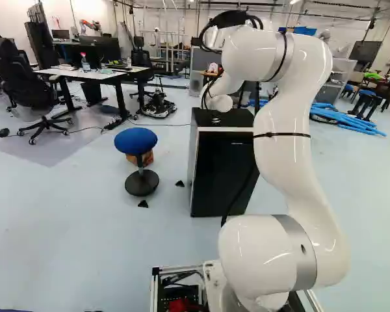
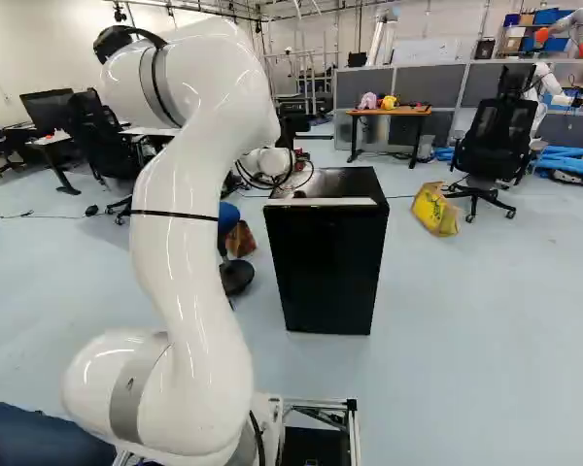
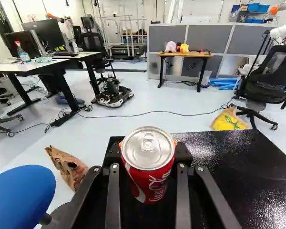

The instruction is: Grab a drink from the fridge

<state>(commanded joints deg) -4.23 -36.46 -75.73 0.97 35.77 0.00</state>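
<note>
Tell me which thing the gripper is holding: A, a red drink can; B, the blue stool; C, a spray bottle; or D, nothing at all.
A, because the red drink can sits clamped between the two fingers of the gripper.

Pale blue floor (image 1: 71,214), wooden desk (image 3: 195,55), grey partitions (image 3: 200,38), white walls (image 2: 29,49).

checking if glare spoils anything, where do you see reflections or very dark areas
Wrist view: light glitters on top of the glossy black fridge and gleams on the silver lid of the red metal can; left base view: bright streaks on the smooth white arm; right base view: fridge front almost uniformly black.
</note>
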